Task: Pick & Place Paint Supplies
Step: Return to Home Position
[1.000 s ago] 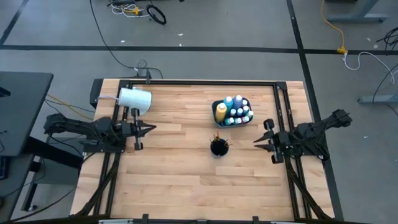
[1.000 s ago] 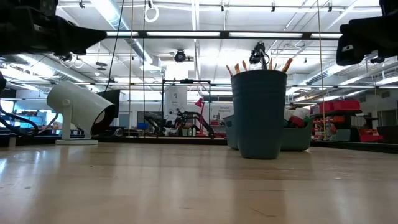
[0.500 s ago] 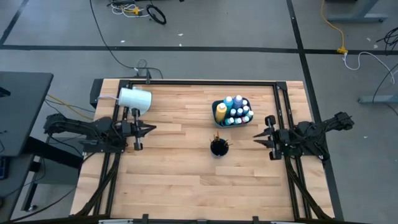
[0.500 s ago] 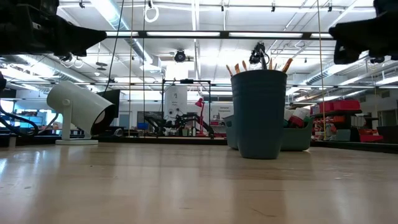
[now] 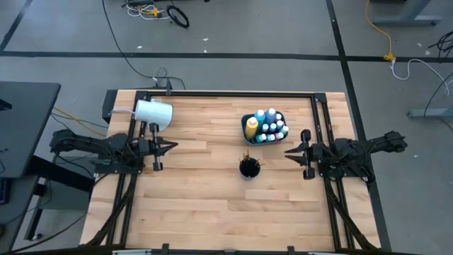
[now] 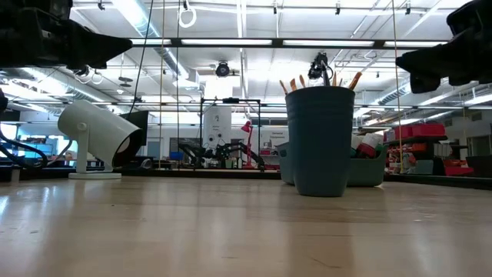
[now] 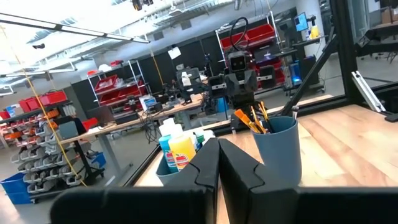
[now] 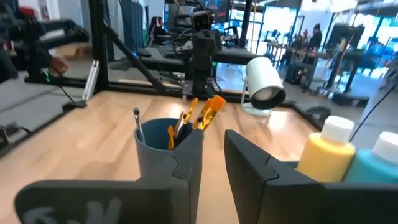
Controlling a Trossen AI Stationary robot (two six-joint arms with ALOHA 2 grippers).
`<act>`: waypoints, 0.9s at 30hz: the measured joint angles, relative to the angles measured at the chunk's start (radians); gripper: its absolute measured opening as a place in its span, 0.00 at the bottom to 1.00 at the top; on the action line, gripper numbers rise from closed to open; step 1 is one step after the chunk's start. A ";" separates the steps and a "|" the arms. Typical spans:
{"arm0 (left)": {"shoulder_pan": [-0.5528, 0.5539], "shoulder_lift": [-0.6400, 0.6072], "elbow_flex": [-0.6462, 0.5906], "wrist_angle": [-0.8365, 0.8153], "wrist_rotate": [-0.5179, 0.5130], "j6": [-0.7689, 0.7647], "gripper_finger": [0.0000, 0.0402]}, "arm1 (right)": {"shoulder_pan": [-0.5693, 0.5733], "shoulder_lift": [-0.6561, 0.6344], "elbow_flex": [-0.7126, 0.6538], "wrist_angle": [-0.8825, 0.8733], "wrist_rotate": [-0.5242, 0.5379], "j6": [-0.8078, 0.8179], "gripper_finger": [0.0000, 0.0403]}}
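A dark cup (image 5: 248, 168) of thin brushes (image 8: 199, 112) stands mid-table. Behind it a dark tray (image 5: 245, 119) holds small paint bottles (image 5: 272, 127) with pale caps, a taller yellow bottle (image 5: 251, 127) and a blue bottle (image 8: 379, 165). My right gripper (image 5: 287, 154) hovers right of the brush cup, above the table, with a narrow gap between its fingers (image 8: 213, 155). My left gripper (image 5: 172, 146) waits shut at the table's left (image 7: 219, 162). Neither gripper holds anything.
A large white lamp stands with its head tilted near the far left corner, just beyond my left gripper. Black frame rails (image 5: 233, 93) run along the far, left and right edges. Bare wood (image 5: 212, 205) spans the near half of the table.
My right gripper has drifted slightly toward the far edge. The left arm and all the objects have stayed put.
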 joint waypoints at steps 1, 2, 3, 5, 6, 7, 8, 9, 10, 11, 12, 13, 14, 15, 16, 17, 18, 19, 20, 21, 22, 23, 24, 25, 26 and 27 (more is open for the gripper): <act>0.000 0.000 0.000 0.000 0.000 0.000 0.04 | 0.000 0.000 0.000 0.002 0.001 -0.026 0.18; 0.000 0.000 0.000 -0.001 0.000 0.002 0.04 | 0.000 0.000 0.000 0.002 0.002 -0.051 0.18; 0.000 0.000 0.000 -0.001 0.000 0.002 0.04 | 0.000 0.000 0.000 0.001 0.002 -0.073 0.18; 0.000 0.000 0.000 -0.001 0.000 0.003 0.04 | 0.000 0.000 0.000 0.002 0.002 -0.099 0.18; 0.000 0.000 0.000 -0.001 0.000 0.002 0.04 | 0.000 0.000 0.000 0.001 0.002 -0.106 0.18; 0.000 0.000 0.000 0.000 0.000 0.002 0.04 | 0.000 0.000 0.000 0.001 0.002 -0.106 0.18; 0.000 0.000 0.000 0.000 0.000 0.003 0.04 | 0.000 0.000 0.000 0.001 0.002 -0.106 0.18; 0.000 0.000 0.000 -0.001 0.000 0.003 0.04 | 0.000 0.000 0.000 0.001 0.002 -0.104 0.18; 0.000 0.000 0.000 0.000 0.000 0.002 0.04 | 0.000 0.000 0.000 0.001 0.002 -0.101 0.18; 0.000 0.000 0.000 0.000 0.000 0.003 0.04 | 0.000 0.000 0.000 0.001 0.002 -0.100 0.18; 0.000 0.000 0.000 0.000 0.000 0.003 0.04 | 0.000 0.000 0.000 0.001 0.002 -0.100 0.18; 0.000 0.000 0.000 0.000 0.000 0.003 0.04 | 0.000 0.000 0.000 0.001 0.001 -0.101 0.18; 0.000 0.000 0.000 0.000 0.000 0.003 0.04 | 0.000 0.000 0.000 0.001 0.001 -0.101 0.18; 0.000 0.000 0.000 0.000 0.000 0.003 0.04 | 0.000 0.000 0.000 0.001 0.001 -0.101 0.18; 0.000 0.000 0.000 -0.001 0.000 0.003 0.04 | 0.000 0.000 0.000 0.001 0.001 -0.101 0.18; 0.000 0.000 0.000 0.000 0.000 0.003 0.04 | 0.000 0.000 0.000 0.001 0.001 -0.101 0.18; 0.000 0.000 0.000 0.000 0.000 0.003 0.04 | 0.000 0.000 0.000 0.001 0.001 -0.101 0.18; 0.000 0.000 0.000 0.000 0.000 0.003 0.04 | 0.000 0.000 0.000 0.001 0.001 -0.101 0.18; 0.000 0.000 0.000 0.000 0.000 0.003 0.04 | 0.000 0.000 0.000 0.001 0.001 -0.101 0.18; 0.000 0.000 0.000 0.000 0.000 0.003 0.04 | 0.000 0.000 0.000 0.001 0.001 -0.101 0.18; 0.000 0.000 0.000 0.000 0.000 0.003 0.04 | 0.000 0.000 0.000 0.001 0.001 -0.101 0.18; 0.000 0.000 0.000 0.000 0.000 0.003 0.04 | 0.000 0.000 0.000 0.001 0.001 -0.101 0.18; 0.000 0.000 0.000 -0.001 0.000 0.003 0.04 | 0.000 0.000 0.000 0.001 0.001 -0.101 0.18; 0.000 0.000 0.000 0.000 0.000 0.003 0.04 | 0.000 0.000 0.000 0.001 0.001 -0.101 0.18; 0.000 0.000 0.000 0.000 0.000 0.003 0.04 | 0.000 0.000 0.000 0.001 0.001 -0.101 0.18; 0.000 0.000 0.000 0.000 0.000 0.003 0.04 | 0.000 0.000 0.000 0.001 0.001 -0.101 0.18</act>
